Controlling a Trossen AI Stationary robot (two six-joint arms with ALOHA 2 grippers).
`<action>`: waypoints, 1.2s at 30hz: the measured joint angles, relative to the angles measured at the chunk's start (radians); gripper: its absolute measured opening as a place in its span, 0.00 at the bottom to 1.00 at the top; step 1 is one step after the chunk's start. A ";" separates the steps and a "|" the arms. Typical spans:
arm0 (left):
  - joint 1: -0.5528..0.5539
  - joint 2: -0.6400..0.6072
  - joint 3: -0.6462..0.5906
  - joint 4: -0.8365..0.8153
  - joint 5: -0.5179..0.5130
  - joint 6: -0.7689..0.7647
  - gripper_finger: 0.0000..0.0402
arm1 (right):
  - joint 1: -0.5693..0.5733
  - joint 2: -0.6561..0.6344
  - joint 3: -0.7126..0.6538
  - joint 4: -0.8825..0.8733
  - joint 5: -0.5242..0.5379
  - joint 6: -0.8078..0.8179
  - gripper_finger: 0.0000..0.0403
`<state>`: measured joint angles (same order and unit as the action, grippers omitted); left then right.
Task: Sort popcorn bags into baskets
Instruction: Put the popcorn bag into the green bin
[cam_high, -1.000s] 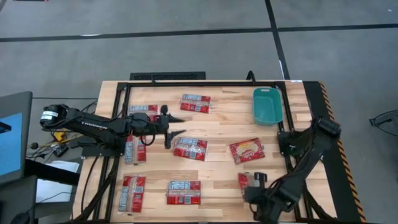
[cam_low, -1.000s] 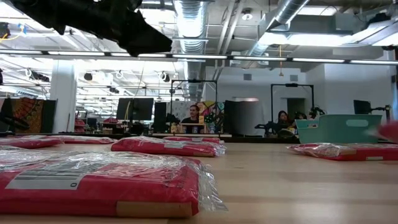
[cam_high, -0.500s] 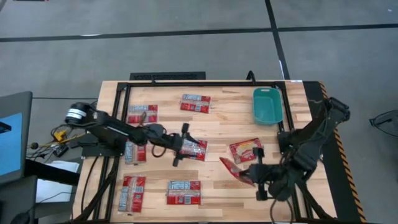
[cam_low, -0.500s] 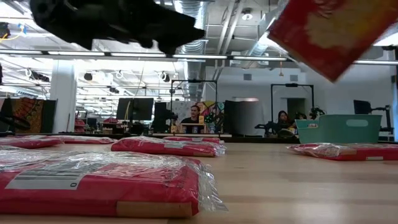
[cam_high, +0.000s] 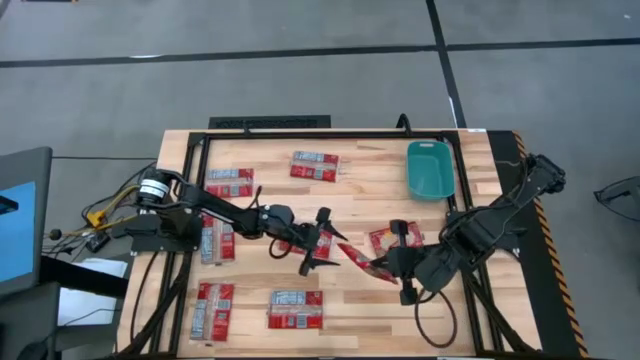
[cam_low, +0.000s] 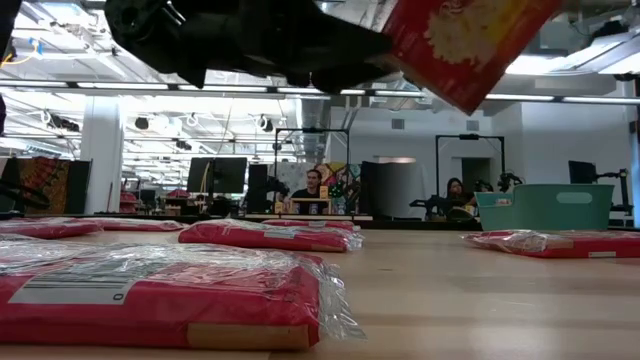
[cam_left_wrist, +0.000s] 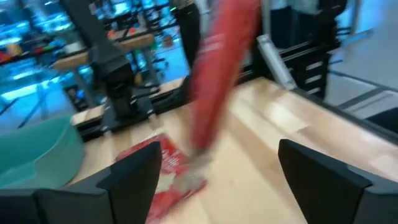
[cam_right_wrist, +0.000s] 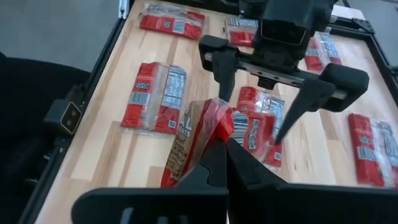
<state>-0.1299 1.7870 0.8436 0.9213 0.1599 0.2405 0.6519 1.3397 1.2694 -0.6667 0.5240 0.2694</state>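
Seen from above, near edge first. At six o'clock on the desk (cam_high: 355, 200) lie two flat popcorn bags (cam_high: 296, 310), untouched. At centre, the right tool (cam_high: 378, 266) is clenched on one corner of a lifted packet (cam_high: 358, 258), which hangs tilted above the wood. The left tool (cam_high: 322, 242), at nine o'clock of that packet, stands spread wide and grasps nothing, its fingers facing the packet's free edge. The packet appears light, thin and film-wrapped, so likely slippery and apt to flex; a pinch along a sealed border, not the flat panel, seems the surest hold. Farther off, at one o'clock, the teal basket (cam_high: 429, 168) waits; more packets lie at eleven o'clock.
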 joint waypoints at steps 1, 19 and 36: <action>0.000 0.000 0.000 0.013 0.010 -0.001 0.74 | -0.006 0.001 0.000 0.007 -0.001 -0.011 0.01; 0.019 -0.009 0.066 -0.147 0.033 -0.026 0.04 | -0.083 0.002 0.000 -0.002 0.021 -0.022 0.11; 0.078 -0.105 0.066 -0.460 -0.143 -0.072 0.02 | -0.067 -0.027 0.002 -0.039 0.208 0.066 0.76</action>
<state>-0.0521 1.6821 0.9096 0.4610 0.0171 0.1685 0.5846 1.3124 1.2709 -0.7059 0.7321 0.3352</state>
